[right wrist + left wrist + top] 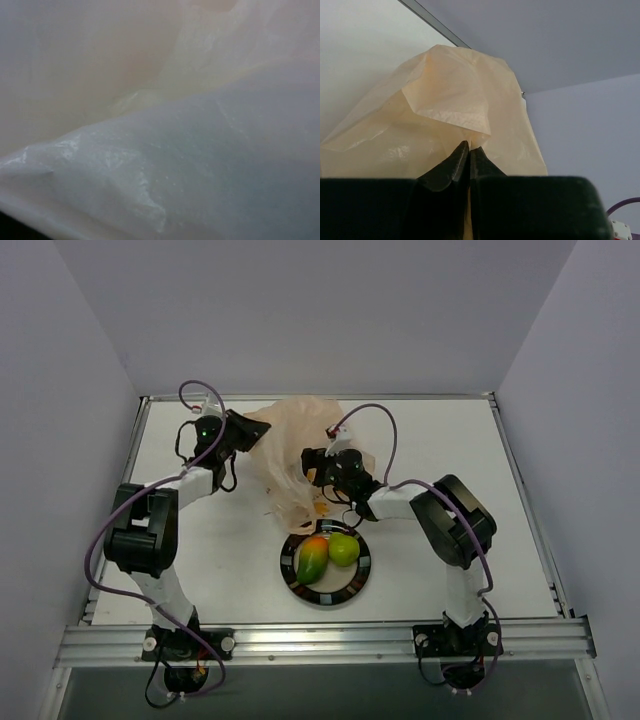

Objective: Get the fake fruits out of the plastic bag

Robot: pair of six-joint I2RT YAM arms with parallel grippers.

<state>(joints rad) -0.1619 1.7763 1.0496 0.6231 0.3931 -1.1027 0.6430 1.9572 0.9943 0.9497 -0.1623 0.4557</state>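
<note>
Plastic bag (290, 440) stands crumpled at the far middle of the counter (220, 570), between both arms. Left fingers (451, 167) are clamped shut on a fold of it. Right fingers (313, 462) press into its side — they are spread open, though how wide cannot be told. Two fake fruits — a mango (313, 558) and a green one (344, 549) — lie touching on the plate (366, 562) nearby.

You'll see the plastic bag (285, 450) as thin, crinkly, translucent peach film with a faint sheen on its creases; close up in the right wrist view it looks milky and wrinkled. The fake fruits (313, 560) are smooth, glossy plastic that catches highlights. The plate (330, 604) under them has a smooth dark rim. Your table (450, 470) is matt white, and its near rail (330, 642) is ribbed bare metal. The left gripper (469, 150) has matt black fingers (445, 170)
</note>
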